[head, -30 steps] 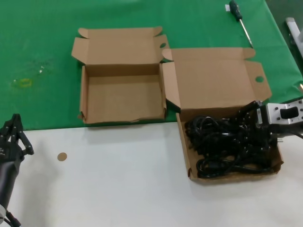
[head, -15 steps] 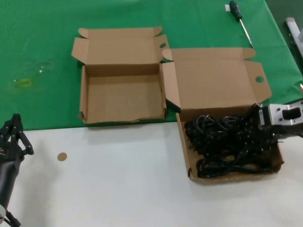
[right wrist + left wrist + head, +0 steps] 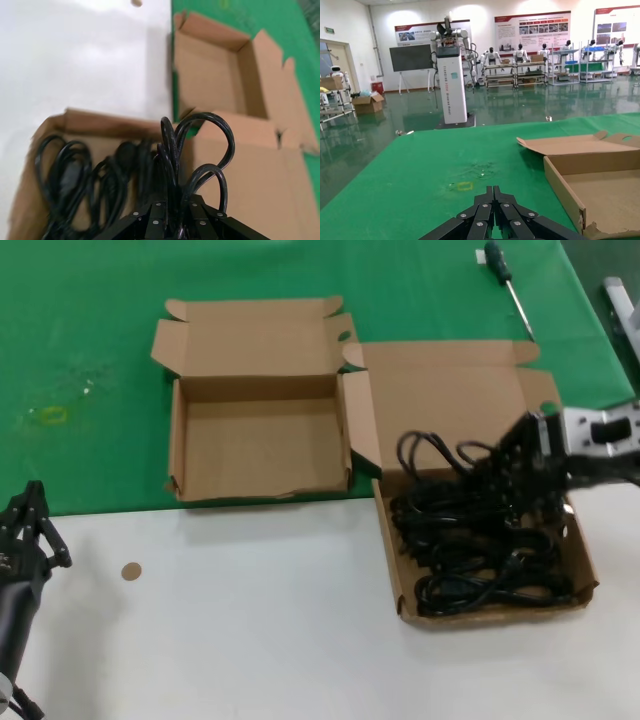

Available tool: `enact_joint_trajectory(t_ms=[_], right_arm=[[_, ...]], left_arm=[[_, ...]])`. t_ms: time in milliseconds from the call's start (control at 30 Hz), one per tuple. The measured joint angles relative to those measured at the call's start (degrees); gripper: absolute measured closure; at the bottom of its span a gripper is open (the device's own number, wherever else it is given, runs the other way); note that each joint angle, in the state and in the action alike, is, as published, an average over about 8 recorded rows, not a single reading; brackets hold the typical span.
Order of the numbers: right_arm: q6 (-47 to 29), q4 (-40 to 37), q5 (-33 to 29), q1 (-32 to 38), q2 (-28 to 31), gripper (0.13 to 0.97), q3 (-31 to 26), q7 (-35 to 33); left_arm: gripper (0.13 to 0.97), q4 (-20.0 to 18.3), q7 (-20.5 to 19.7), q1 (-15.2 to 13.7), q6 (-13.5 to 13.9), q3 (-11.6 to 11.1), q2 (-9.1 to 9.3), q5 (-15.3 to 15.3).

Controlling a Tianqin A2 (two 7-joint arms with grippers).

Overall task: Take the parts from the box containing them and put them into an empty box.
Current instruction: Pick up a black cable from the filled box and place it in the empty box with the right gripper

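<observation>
Boxes: I count two cardboard boxes on the desk [image 3: 250, 640], side by side and touching at their inner corners; the short-lidded box [image 3: 258, 445] on the green cloth [image 3: 90, 330] has nothing in it, and the tall-lidded box [image 3: 487, 540] straddles the cloth's edge and the white surface.
Cables: a tangle of black cables [image 3: 470, 560] fills the tall-lidded box; I cannot separate them well enough to count bundles.
Lifted bundle: one cable bundle [image 3: 192, 155] has its loops raised above the tray, in front of the tall lid, while its lower strands merge with the pile.
Right pincer [image 3: 520, 465]: clenched on the lifted bundle, reaching in from the right over the box's far right part, wrist tilted steeply down.
Left pincer [image 3: 492, 212]: fingers pressed together, holding nothing, low at the desk's near left edge, well apart from both boxes.
Other items: one screwdriver [image 3: 508, 285] on the cloth at the far right; one small brown disc [image 3: 131, 571] on the white surface.
</observation>
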Motion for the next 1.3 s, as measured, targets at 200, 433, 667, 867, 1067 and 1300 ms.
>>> enact_joint_trajectory(t_ms=[200, 433, 667, 867, 1067, 1300], right_arm=[[0.7, 0.7, -1.7, 3.5, -3.8, 0.908, -0.8, 2.7], [3.1, 0.8, -5.0, 6.6, -10.8, 0.909, -3.1, 6.7], [6.6, -2.7, -8.5, 9.1, -19.0, 0.909, -5.6, 9.0], [9.9, -8.7, -10.9, 11.7, -25.9, 0.910, -7.5, 9.0], [13.8, -16.9, -11.9, 14.2, -31.9, 0.910, -8.6, 6.9], [18.1, -26.5, -11.6, 16.5, -36.6, 0.910, -8.9, 2.6]], left_arm=[[0.945, 0.0, 0.0, 0.0, 0.0, 0.0, 0.00, 0.0], [0.945, 0.0, 0.0, 0.0, 0.0, 0.0, 0.00, 0.0], [0.945, 0.0, 0.0, 0.0, 0.0, 0.0, 0.00, 0.0], [0.945, 0.0, 0.0, 0.0, 0.0, 0.0, 0.00, 0.0], [0.945, 0.0, 0.0, 0.0, 0.0, 0.0, 0.00, 0.0], [0.945, 0.0, 0.0, 0.0, 0.0, 0.0, 0.00, 0.0]])
